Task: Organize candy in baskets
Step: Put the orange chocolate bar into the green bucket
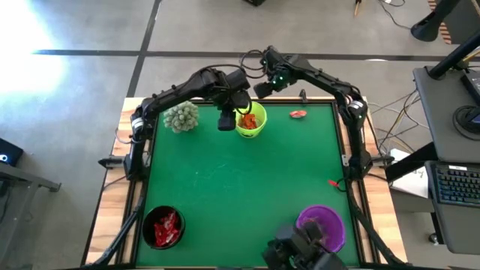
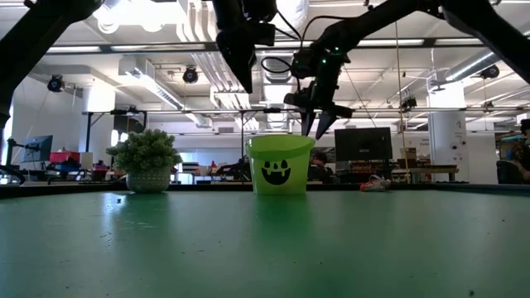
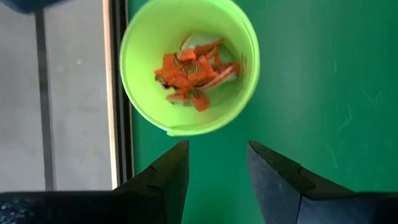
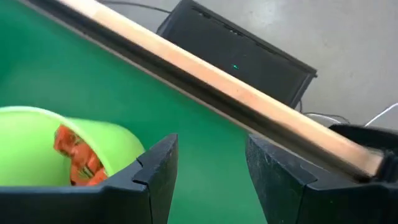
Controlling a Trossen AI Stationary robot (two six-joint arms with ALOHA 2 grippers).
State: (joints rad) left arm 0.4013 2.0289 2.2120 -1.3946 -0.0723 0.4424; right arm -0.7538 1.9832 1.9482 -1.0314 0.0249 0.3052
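Both pincers hang spread and empty above the lime green basket (image 1: 251, 120) at the green tabletop's (image 1: 240, 187) far edge, left pincer (image 1: 226, 120) just beside it, right pincer (image 1: 264, 89) behind its rim, its printed black grinning face visible low, orange candy (image 3: 189, 74) inside.

no words, numbers or brand names can be read anywhere around me. the only sign is a black jack-o'-lantern face, two eyes and a jagged grin, printed on the side of the lime green basket (image 2: 280, 164) in the low view. the monitors and fittings in the room behind my table show nothing legible.
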